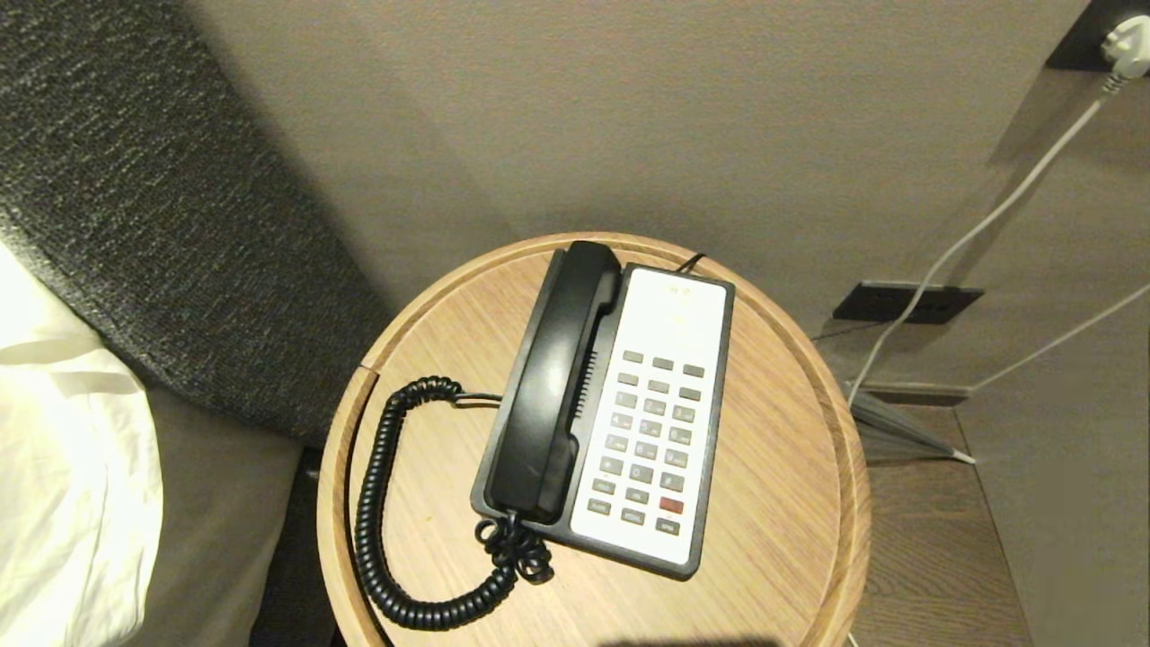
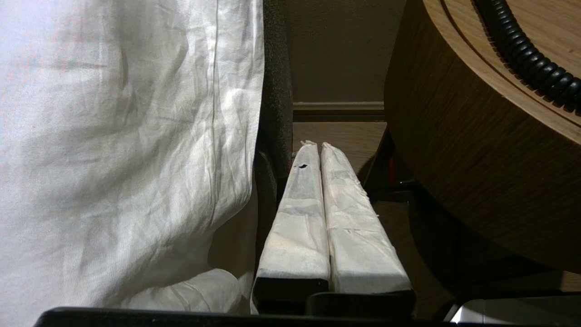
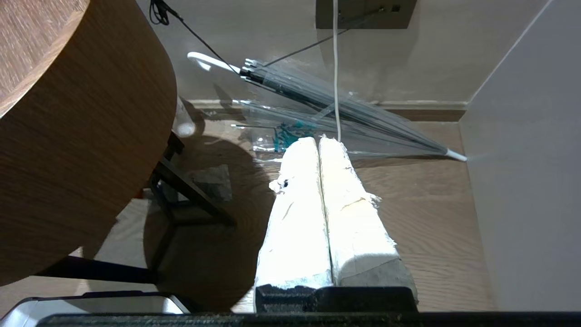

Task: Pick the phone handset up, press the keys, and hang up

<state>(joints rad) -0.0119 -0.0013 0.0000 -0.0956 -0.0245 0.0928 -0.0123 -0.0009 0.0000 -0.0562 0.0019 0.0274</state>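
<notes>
1. Biggest worry first: round wooden side table [image 1: 791, 503], raised rim, phone base [image 1: 629, 539] sitting a bit skewed on top. Could slide or twist under a one-sided pull, probably toward the near edge.
2. Phone handset [image 1: 552, 386] seated in the cradle along the left side of the base, not lifted yet. Thick rounded ends, smooth black plastic, so likely to slip or pivot out of a narrow pinch if grabbed off-centre.
3. Coiled cord [image 1: 377, 530] looping wide over the tabletop on the left and bunching at the near end of the handset. Easy to snag on a finger, or to drag the base along once stretched.
4. Left gripper [image 2: 317, 150] parked low between the white bedding [image 2: 113, 150] and the table's side, wrapped fingers pressed together, holding nothing. Risk of catching the sheet or bumping the table wall on the way up.
5. Right gripper [image 3: 320, 143] low on the other side of the table, fingers also closed and empty, above the floor near a clear umbrella [image 3: 336, 109] and a hanging white cable [image 3: 336, 68]. Possible tangle there.
6. Keys [image 1: 651, 431] small and tightly packed in rows of three, red one near the bottom. Fat wrapped fingertips, so two at once looks quite possible.
7. Writing: faint mark at the top of the white faceplate and tiny key legends, all too small to read. No brand legible.
</notes>
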